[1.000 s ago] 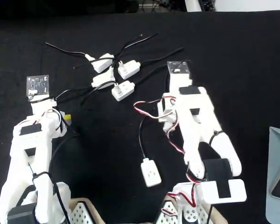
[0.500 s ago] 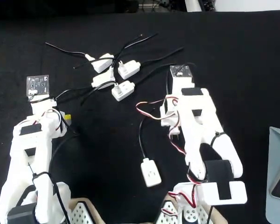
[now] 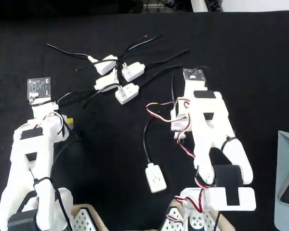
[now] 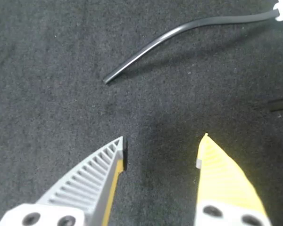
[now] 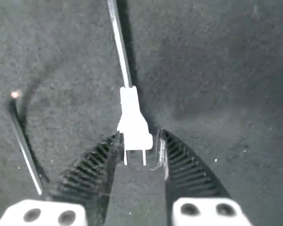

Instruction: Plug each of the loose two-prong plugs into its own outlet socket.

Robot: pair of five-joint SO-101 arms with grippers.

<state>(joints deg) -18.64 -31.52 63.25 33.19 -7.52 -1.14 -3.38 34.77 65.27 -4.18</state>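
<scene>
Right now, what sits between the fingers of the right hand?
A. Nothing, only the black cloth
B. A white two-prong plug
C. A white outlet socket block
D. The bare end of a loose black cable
B: in the right wrist view a white two-prong plug sits between the fingers of the right hand. Its prongs point toward the camera and its black cable trails away.

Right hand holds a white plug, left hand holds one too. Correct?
Not quite. The right hand does hold the white plug, but the left hand is open and holds nothing, above the bare black cloth. The left wrist view shows it.
</scene>
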